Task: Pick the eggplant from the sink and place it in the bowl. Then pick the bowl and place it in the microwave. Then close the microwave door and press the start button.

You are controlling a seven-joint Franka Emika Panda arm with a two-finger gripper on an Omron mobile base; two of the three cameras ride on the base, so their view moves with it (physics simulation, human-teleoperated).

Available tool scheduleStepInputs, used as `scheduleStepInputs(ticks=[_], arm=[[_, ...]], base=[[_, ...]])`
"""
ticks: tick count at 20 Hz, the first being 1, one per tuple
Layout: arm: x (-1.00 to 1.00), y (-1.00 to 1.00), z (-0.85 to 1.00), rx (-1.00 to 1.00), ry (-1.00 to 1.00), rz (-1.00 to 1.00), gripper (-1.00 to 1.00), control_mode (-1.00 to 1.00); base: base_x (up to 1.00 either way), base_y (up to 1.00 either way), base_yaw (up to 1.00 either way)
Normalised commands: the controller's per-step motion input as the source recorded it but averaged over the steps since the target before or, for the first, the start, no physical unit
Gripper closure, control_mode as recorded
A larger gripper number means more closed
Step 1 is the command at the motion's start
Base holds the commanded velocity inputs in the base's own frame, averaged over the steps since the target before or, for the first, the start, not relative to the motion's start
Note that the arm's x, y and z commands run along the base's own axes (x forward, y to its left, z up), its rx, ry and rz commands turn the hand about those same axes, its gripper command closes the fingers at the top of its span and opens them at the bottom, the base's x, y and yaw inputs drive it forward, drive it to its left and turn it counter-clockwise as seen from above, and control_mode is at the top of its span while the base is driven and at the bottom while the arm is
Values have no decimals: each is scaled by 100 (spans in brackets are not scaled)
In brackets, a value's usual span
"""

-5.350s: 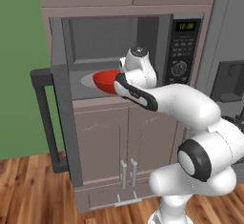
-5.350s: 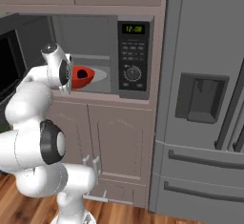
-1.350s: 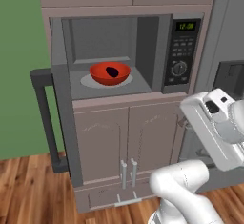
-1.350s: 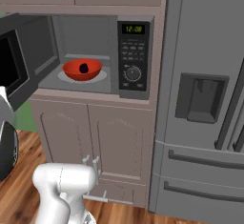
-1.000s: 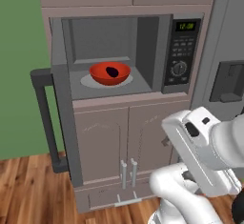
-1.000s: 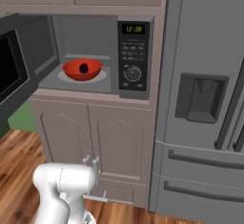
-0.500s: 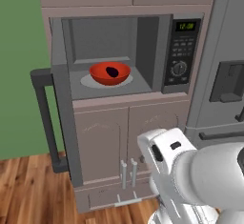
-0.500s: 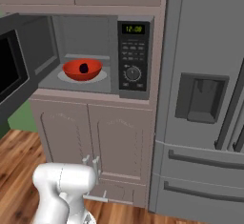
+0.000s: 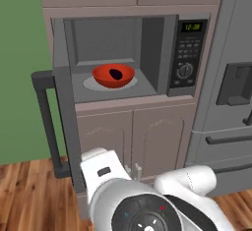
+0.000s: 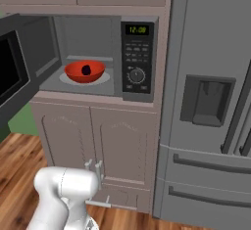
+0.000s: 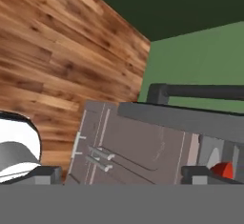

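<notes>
Even flat light, soft render blur.

One bowl; one eggplant; one microwave; one fridge.

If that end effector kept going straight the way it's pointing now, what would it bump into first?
Probably the lower cabinet doors under the microwave: they sit mid-frame in the hand view, just below the open microwave door. Depth is hard to judge, so that door's edge could come first.

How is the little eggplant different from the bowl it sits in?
The eggplant is tiny, while the bowl is much wider. The eggplant is dark purple, almost black; the bowl is glossy red-orange. The eggplant is a solid oval lump; the bowl is hollow and shallow. Both are rounded and sit inside the open microwave.
</notes>
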Motion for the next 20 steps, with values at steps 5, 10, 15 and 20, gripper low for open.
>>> scheduleStepInputs(ticks=[5, 10, 15, 20], arm=[[63, 97, -21, -5, -6, -3, -100, -100], [81, 87, -33, -3, -9, -2, -100, -100], [96, 45, -37, 0, -7, -6, -100, -100], [98, 0, -41, 0, -8, -2, -100, -100]], base=[[0, 0, 0], [0, 0, 0], [0, 0, 0], [0, 0, 0]])
